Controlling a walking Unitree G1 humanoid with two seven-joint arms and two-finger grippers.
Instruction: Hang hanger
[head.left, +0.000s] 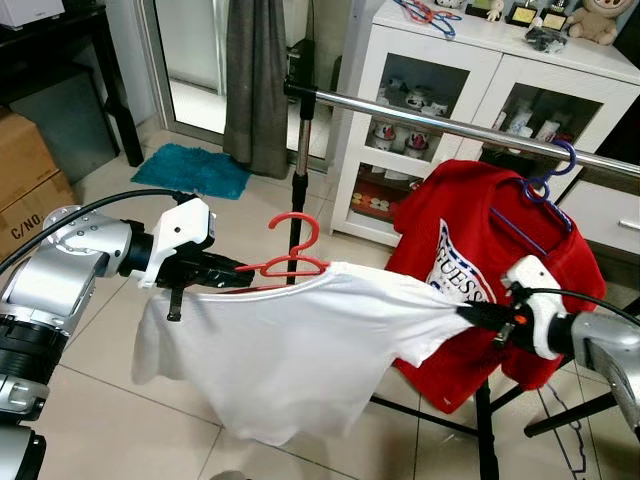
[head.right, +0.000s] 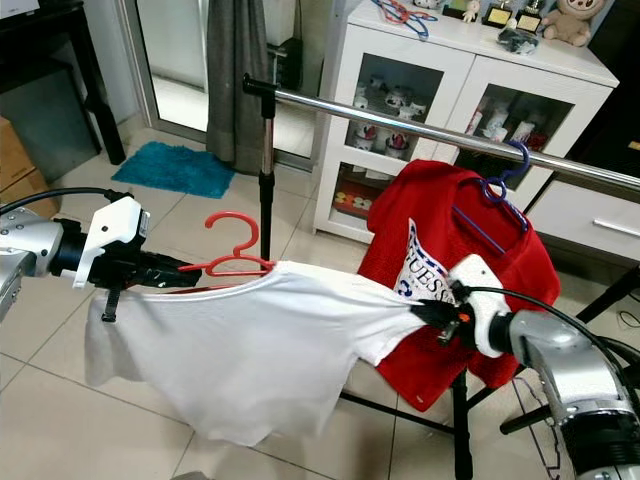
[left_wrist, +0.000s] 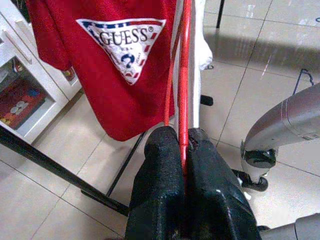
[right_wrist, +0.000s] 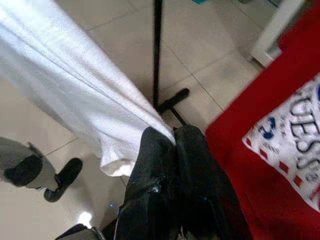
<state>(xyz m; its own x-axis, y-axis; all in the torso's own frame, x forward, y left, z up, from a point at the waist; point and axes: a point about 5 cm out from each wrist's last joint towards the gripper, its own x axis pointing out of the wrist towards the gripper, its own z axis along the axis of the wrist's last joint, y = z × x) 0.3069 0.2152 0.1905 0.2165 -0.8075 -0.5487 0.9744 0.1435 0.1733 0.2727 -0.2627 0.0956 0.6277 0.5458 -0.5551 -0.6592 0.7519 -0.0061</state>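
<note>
In front of the chrome rail (head.left: 450, 128), and below it, the white T-shirt (head.left: 300, 350) on its red hanger (head.left: 293, 262) is stretched out between the two arms; the shirt is still being pulled into place on the hanger, and the hanging itself is not yet done, for the hook stands clear of the rail, lower than it and nearer the robot.

The left tool (head.left: 232, 270) is pinched tight on the left arm of the hanger, at the shirt's shoulder; in the left wrist view its fingers (left_wrist: 160, 165) meet on the thin red wire with no gap between them; the hook rises upright just right of that grip. The right tool (head.right: 432, 313) is closed as well, on a bunched fold at the shirt's right end, beside the red GUESS shirt (head.right: 440, 270); whether the hanger's other tip is inside that bunch I cannot tell; in the right wrist view the white cloth runs straight into the closed fingers (right_wrist: 150, 160).

The red shirt already hangs from the rail on a blue hanger (head.left: 545, 190), to the right; the bare stretch of rail lies left of it, between that hanger and the upright pole (head.left: 300, 180).

As I judge it, the next move calls for lifting both arms together, keeping the hanger level, carrying the hook up over that bare stretch and lowering it on; the right tool's pull on the cloth may tilt the hook, so it should ease off as the hook settles.
</note>
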